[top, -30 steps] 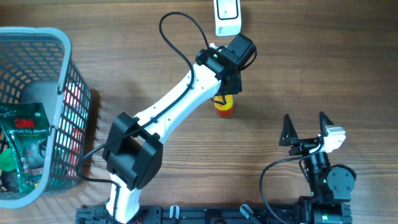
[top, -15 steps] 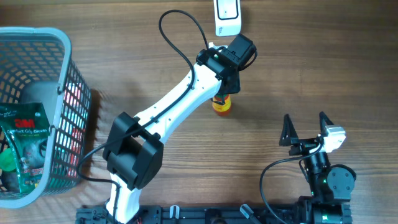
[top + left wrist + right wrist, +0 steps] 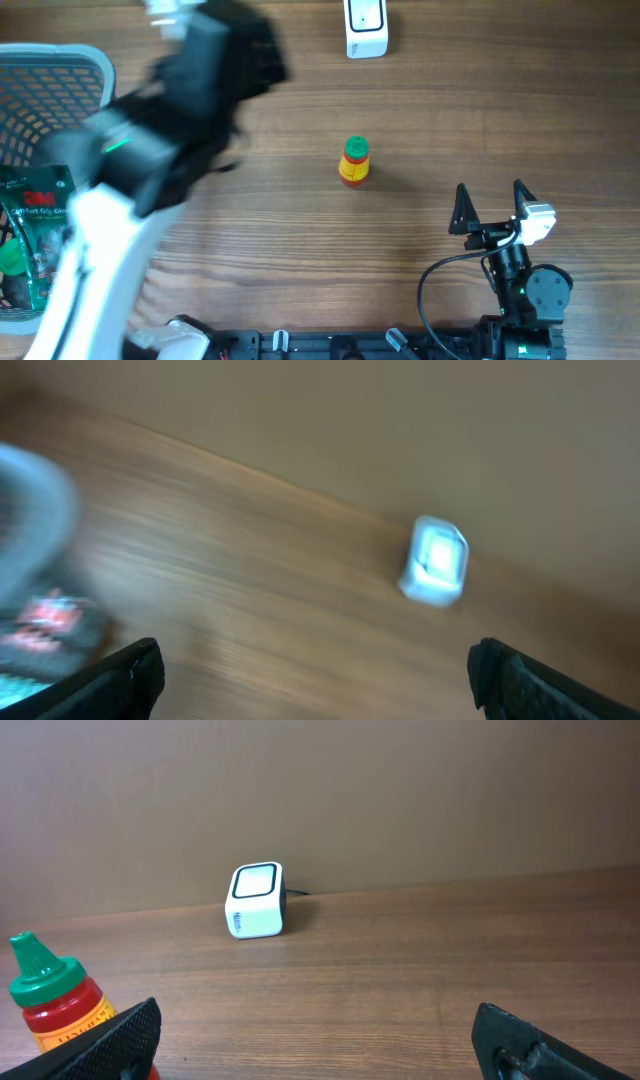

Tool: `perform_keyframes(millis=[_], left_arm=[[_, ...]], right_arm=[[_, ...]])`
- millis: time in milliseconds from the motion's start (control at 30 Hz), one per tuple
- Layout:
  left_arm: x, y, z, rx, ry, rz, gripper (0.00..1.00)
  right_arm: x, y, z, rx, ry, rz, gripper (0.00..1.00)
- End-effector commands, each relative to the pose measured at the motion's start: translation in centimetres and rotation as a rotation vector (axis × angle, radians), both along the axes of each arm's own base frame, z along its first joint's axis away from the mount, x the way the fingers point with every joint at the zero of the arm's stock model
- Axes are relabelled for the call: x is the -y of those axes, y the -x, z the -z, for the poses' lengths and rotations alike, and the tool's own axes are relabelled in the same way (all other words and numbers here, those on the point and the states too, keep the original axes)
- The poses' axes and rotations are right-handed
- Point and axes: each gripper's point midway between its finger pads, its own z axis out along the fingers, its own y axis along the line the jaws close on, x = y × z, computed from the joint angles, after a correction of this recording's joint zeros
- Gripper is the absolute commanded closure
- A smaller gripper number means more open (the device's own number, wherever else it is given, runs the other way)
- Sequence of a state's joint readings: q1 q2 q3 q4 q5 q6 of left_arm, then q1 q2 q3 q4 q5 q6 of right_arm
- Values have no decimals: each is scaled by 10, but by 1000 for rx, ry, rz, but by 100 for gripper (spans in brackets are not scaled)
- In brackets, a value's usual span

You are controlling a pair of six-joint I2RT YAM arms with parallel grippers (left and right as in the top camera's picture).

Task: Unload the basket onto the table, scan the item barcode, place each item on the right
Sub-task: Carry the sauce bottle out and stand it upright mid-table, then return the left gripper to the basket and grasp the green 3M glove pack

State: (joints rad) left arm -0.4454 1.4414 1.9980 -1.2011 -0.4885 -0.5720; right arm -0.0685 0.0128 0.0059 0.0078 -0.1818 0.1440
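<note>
Red green-capped sauce bottle (image 3: 354, 162) stood upright near white box scanner (image 3: 366, 28), presumably for scanning; left gripper (image 3: 315, 670), right gripper (image 3: 318, 1028) wide, empty.

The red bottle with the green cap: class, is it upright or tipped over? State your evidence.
Upright. In the right wrist view the bottle stands on the table with its green cap on top.
</note>
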Motion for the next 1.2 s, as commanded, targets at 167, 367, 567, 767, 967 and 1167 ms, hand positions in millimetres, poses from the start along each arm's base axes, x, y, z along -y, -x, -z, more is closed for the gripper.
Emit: perform_keyframes(millis=[167,367,567,767,967,1167], left_arm=[[-237,108,31,-214,24,-747,0],[-308,130,138,-408,208,-939,0],[-353,127,234,-537,-10,-751,0],[-378,101,250,-520,-193,-610,0],[-386,76,307,-569,-108,-538,0],[-389,62,333,-474,55,-448,0]], right_arm=[[0,0,-3,14,12,3,0],[0,0,-3,14,11,3,0],[0,0,-3,14,11,3,0],[0,0,-3,14,11,3,0],[0,0,-3,14,11,3,0],[0,0,-3,14,11,3,0]])
